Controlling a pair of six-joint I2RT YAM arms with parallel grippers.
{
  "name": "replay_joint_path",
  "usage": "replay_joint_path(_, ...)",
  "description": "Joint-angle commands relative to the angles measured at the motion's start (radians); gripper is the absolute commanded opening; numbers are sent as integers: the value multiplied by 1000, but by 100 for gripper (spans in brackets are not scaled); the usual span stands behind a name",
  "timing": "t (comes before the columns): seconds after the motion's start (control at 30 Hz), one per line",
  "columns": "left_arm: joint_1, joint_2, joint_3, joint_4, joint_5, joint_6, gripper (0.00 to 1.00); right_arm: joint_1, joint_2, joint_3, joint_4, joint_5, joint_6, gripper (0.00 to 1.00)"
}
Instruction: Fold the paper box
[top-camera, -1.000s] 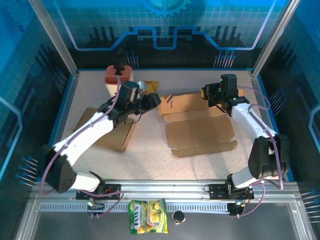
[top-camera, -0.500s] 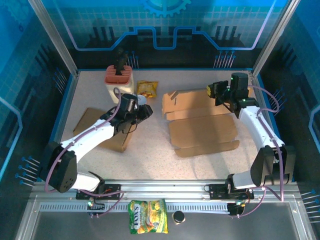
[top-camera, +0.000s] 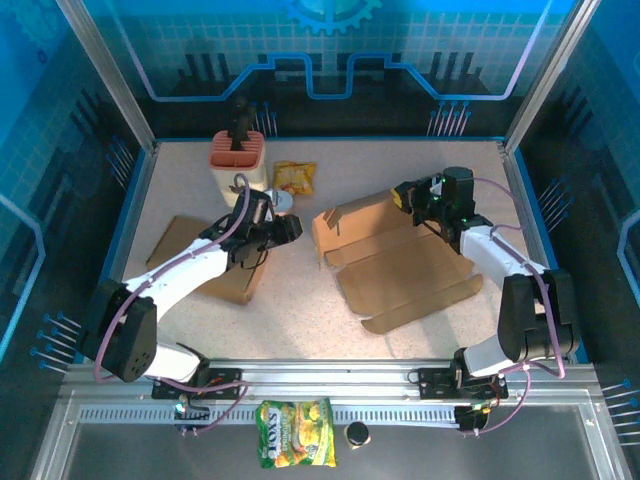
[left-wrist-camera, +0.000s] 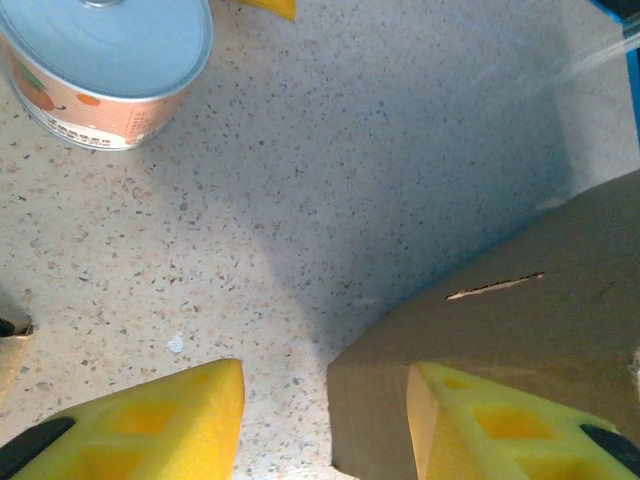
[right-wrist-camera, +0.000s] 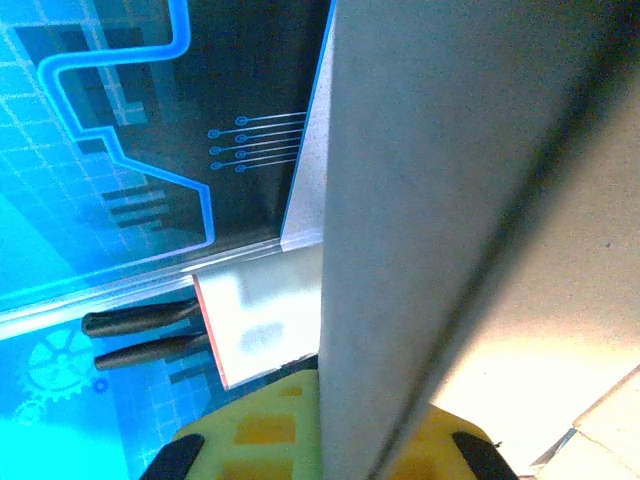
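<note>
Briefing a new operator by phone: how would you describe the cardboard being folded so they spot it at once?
On the speckled beige table, look right of centre, ahead of the right arm: a wide brown cardboard sheet with cut flaps spread open. Unlike the smaller brown cardboard piece under the left arm, its far edge is pinched in the right claw.

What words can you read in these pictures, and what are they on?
"FOX'S", I think, printed sideways on the green and yellow bag; its smaller print is unreadable.
Can: the label's print is too blurred to read.
Yellow packet: too small to read.
Paper box: no writing visible.
</note>
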Motion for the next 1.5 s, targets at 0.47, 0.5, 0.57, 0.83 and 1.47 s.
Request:
replay_joint_path(0.47, -33, 137, -39, 132, 161, 336, 48, -2, -18, -158, 181, -74, -111, 0)
replay_joint_path(0.5, -38, 131, -48, 138, 166, 349, 49, -4, -17, -157, 183, -74, -109, 0)
replay_joint_path(0.57, -51, 118, -75, 154, 177, 368, 50, -6, -18, -159, 200, -75, -101, 0)
replay_joint_path(0.83, -99, 55, -156, 221, 176, 410, 51, -6, -25, -145, 195, -78, -95, 0)
replay_joint_path(1.47, -165, 88, -44, 150, 208, 597, 51, 1, -23, -135, 242, -104, -53, 0)
